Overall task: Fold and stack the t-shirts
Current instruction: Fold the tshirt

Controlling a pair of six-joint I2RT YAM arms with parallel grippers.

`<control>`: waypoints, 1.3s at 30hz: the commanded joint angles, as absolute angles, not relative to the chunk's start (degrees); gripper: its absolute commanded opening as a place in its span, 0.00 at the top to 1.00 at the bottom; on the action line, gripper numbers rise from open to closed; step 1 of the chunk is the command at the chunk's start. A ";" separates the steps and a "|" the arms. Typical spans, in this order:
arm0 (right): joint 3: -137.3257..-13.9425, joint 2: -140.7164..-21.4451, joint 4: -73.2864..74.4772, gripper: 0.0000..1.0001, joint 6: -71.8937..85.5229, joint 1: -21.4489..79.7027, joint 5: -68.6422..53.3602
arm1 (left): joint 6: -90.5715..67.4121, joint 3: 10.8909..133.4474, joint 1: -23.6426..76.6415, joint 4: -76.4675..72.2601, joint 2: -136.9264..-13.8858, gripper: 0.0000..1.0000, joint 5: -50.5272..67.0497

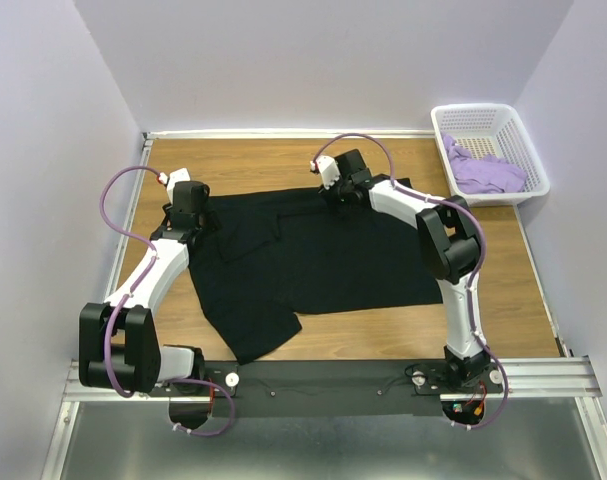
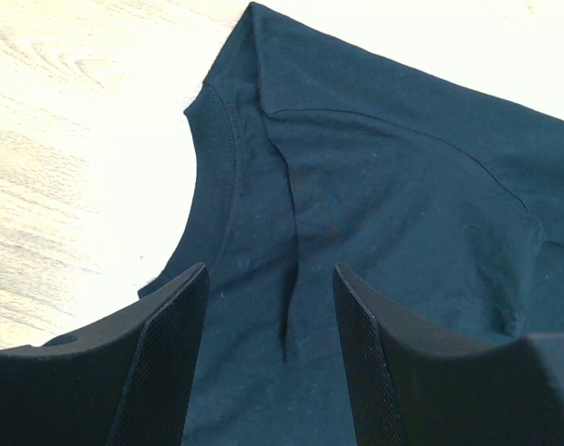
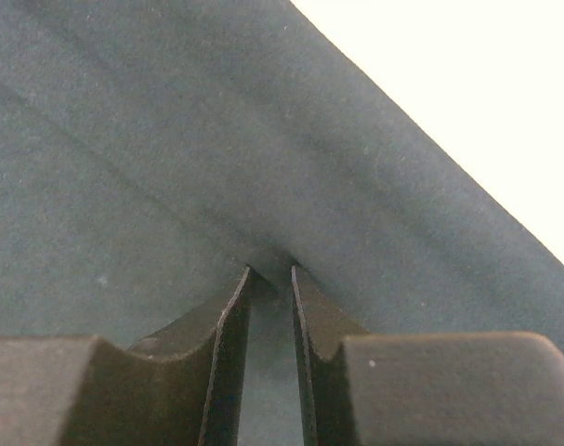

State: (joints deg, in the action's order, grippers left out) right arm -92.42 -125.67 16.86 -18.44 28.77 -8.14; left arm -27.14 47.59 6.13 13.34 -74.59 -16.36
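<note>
Closest in, a metal rail [image 1: 333,378] runs along the near edge of the wooden desk [image 1: 493,310], which holds a white lattice basket [image 1: 528,160] in one far corner. Left of the basket and nearer than it, well apart from it, lies the black t-shirt [image 1: 323,255], by far the biggest piece of cloth. It is plain and spread almost flat across the desk. One short sleeve [image 1: 258,335] juts toward the rail on the side away from the basket, and a loose flap is doubled over near the neck. Seen close, its ribbed collar [image 2: 212,167] curves in a stitched arc against the pale wood, and soft creases run down from the shoulder seam. Inside the basket sits the lavender t-shirt [image 1: 486,172], crumpled in a heap that fills the nearer half. The left fingers [image 2: 184,325] stand well apart over the black t-shirt's collar end, the end farthest from the basket, with nothing gripped between them. The right fingers [image 3: 233,316] are on that shirt's far edge, between the left ones and the basket. They are drawn nearly together, but still a little open on the black cloth, not yet gripping it.
</note>
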 commanded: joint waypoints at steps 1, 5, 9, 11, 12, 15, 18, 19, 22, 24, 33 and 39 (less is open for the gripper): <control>-94.66 -127.44 18.28 0.68 -19.42 29.18 -6.95 | -26.72 48.34 6.15 12.22 -75.06 0.36 -17.84; -95.36 -127.53 18.28 0.68 -19.69 29.27 -6.59 | -26.63 48.34 6.15 12.22 -75.23 0.37 -17.58; -95.80 -128.05 18.28 0.68 -19.69 29.18 -6.68 | -26.54 48.43 6.15 12.30 -75.41 0.37 -17.40; -95.71 -128.23 18.37 0.69 -19.60 29.18 -6.94 | -26.54 48.34 6.15 12.30 -75.24 0.37 -17.40; -95.63 -128.23 18.37 0.69 -19.69 29.18 -7.03 | -26.54 48.34 6.15 12.22 -75.23 0.37 -17.40; -95.10 -128.06 18.54 0.71 -19.60 29.27 -7.38 | -26.46 48.25 6.15 12.30 -75.32 0.37 -17.49; -94.75 -127.88 18.72 0.73 -19.78 29.18 -7.65 | -26.46 48.34 6.15 12.22 -75.24 0.37 -17.32; -94.57 -127.88 18.72 0.75 -19.78 29.18 -7.73 | -26.46 48.34 6.15 12.22 -75.23 0.37 -17.31; -94.57 -127.88 18.98 0.83 -19.78 29.18 -7.73 | -26.46 48.34 6.15 12.22 -75.15 0.37 -17.31; -94.66 -127.88 19.16 0.87 -19.86 29.18 -7.73 | -26.46 48.25 6.15 12.22 -75.15 0.37 -17.31; -95.19 -126.39 20.13 0.99 -19.95 29.27 -8.09 | -26.37 48.25 6.15 12.22 -75.41 0.37 -17.31; -94.66 -123.67 21.18 0.99 -19.78 29.18 -8.70 | -26.37 48.25 6.15 12.13 -75.32 0.37 -17.31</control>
